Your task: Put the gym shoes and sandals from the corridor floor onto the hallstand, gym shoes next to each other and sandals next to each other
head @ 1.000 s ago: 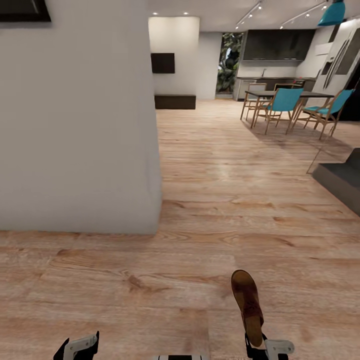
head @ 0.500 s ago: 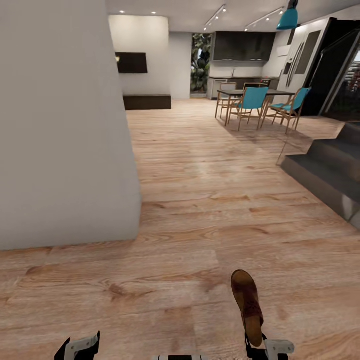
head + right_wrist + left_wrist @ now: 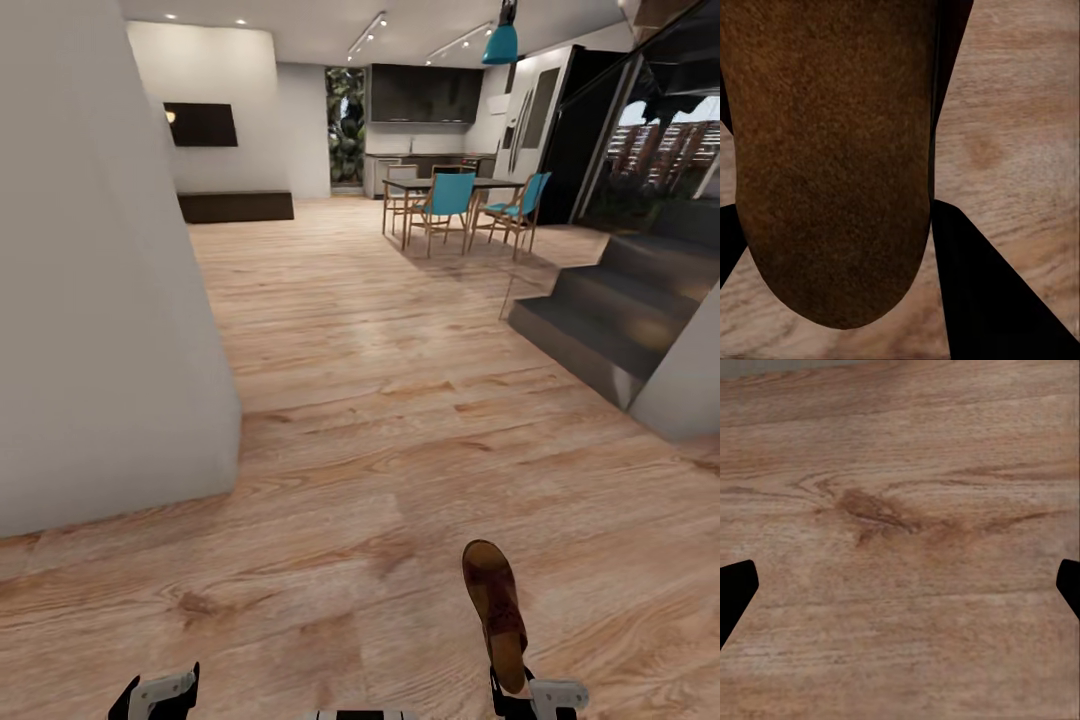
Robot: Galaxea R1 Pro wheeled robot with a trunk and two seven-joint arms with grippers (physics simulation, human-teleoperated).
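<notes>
big white wall (image 3: 100, 300) on the left, left tool (image 3: 155, 695) down low with fingers spread wide and nothing in it, wood corridor floor (image 3: 350, 420) everywhere, right tool (image 3: 525, 695) clamped on a brown sandal (image 3: 495, 610) poking up off the floor, dark stairs (image 3: 600, 320) off right

Free room: wide corridor floor (image 3: 400, 420) ahead, open twd the dining area. Obstacles: white wall (image 3: 100, 300) close on the left w/ its corner near the path; dark steps (image 3: 600, 320) on the right; table and teal chairs (image 3: 450, 200) far ahead. Under the left gripper (image 3: 900, 585), jaws wide apart, is bare floor.
</notes>
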